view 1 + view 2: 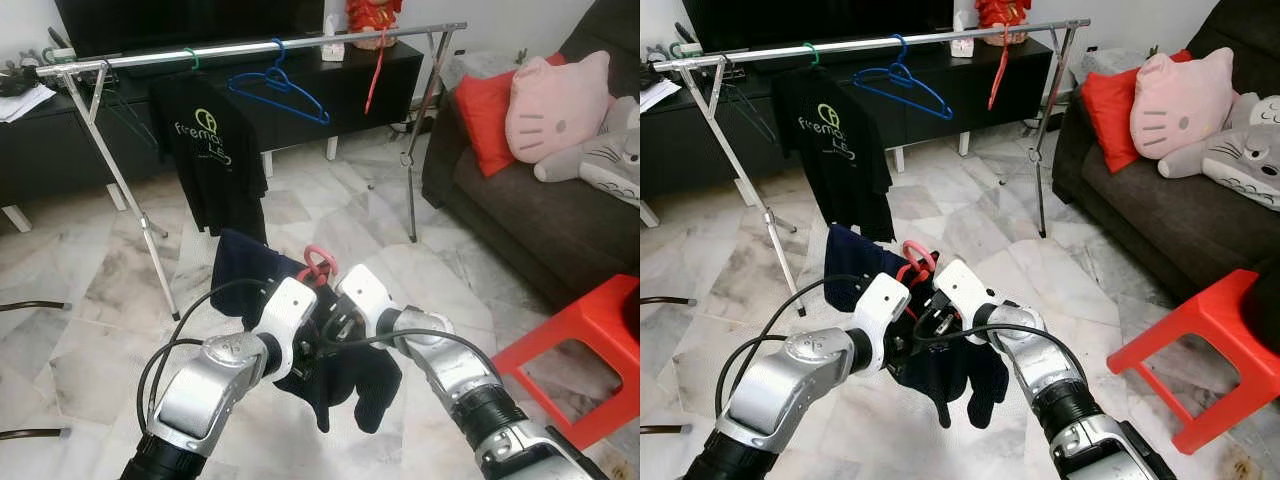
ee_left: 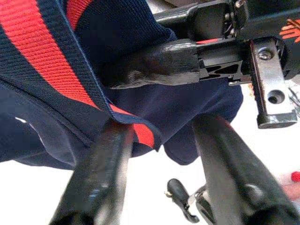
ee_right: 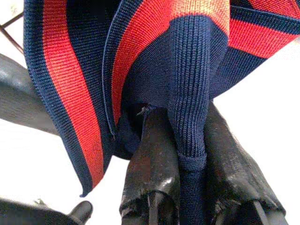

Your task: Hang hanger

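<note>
A navy garment (image 1: 345, 385) with red stripes hangs on a pink hanger, whose hook (image 1: 318, 262) sticks up between my two wrists low in front of me. My right gripper (image 3: 187, 131) is shut on a fold of the navy knit. My left gripper (image 2: 159, 136) is open, its fingers apart at the garment's striped edge, which lies against one finger (image 2: 110, 154). The right gripper's taped finger (image 2: 159, 65) crosses just beyond it. The silver rack rail (image 1: 250, 45) stands further ahead, above the hook.
On the rail hang a black T-shirt (image 1: 210, 150), a blue hanger (image 1: 280, 90) and a red hanger (image 1: 375, 70). A dark sofa (image 1: 520, 200) with cushions is on the right, a red stool (image 1: 590, 340) nearer right, a black TV cabinet (image 1: 300, 95) behind the rack.
</note>
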Available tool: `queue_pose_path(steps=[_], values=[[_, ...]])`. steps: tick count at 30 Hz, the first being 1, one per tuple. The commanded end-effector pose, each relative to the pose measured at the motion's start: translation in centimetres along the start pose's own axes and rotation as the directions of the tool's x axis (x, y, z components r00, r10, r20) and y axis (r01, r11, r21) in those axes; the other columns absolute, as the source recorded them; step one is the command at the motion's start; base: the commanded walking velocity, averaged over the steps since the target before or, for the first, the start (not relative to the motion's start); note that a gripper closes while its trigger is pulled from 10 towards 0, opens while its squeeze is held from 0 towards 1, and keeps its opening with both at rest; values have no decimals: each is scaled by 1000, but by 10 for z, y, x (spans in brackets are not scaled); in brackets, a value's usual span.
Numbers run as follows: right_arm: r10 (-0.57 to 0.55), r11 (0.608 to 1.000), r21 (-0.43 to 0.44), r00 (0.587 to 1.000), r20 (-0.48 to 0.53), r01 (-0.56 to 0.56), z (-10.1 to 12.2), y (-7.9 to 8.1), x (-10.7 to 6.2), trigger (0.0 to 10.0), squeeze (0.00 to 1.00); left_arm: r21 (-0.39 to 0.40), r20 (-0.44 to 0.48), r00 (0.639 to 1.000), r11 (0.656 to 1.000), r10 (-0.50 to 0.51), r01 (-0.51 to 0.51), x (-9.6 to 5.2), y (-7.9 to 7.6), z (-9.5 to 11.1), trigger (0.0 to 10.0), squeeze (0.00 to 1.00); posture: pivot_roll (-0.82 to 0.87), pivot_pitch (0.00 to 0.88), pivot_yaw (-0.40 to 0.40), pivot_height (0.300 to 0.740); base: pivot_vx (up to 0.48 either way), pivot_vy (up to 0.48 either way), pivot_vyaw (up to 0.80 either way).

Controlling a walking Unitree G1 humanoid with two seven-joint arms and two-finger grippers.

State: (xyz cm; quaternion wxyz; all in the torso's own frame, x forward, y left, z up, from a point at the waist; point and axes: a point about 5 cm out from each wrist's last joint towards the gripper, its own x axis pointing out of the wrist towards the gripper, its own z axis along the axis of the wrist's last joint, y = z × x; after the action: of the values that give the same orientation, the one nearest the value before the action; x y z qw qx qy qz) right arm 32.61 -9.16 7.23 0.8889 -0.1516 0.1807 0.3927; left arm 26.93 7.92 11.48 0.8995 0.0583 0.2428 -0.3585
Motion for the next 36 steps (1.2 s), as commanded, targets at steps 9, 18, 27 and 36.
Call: queue_pose_path(steps=[9, 18, 27, 36], values=[[-51, 999, 2, 998, 48, 51, 8, -10, -1, 10000, 0, 34, 2, 999, 999, -38, 38, -8, -3, -2, 10000, 1000, -81, 33, -41, 740, 0, 0, 0], [-71, 997, -4, 997, 38, 71, 5, -14, -2, 10000, 0, 87, 12, 994, 990, -112, 110, -20, -3, -6, 10000, 1000, -80, 33, -42, 740, 0, 0, 0], [-40, 995, -86, 999, 14, 42, 1, -25, -13, 10000, 0, 128, 214, 977, 991, 5, -33, -42, 34, 17, 10000, 1000, -78, 32, -45, 740, 0, 0, 0], [148, 955, -255, 989, -23, -149, -12, -35, -46, 10000, 0, 232, 167, 986, 972, -15, -25, -60, 56, 4, 10000, 0, -90, 31, -46, 740, 0, 0, 0]])
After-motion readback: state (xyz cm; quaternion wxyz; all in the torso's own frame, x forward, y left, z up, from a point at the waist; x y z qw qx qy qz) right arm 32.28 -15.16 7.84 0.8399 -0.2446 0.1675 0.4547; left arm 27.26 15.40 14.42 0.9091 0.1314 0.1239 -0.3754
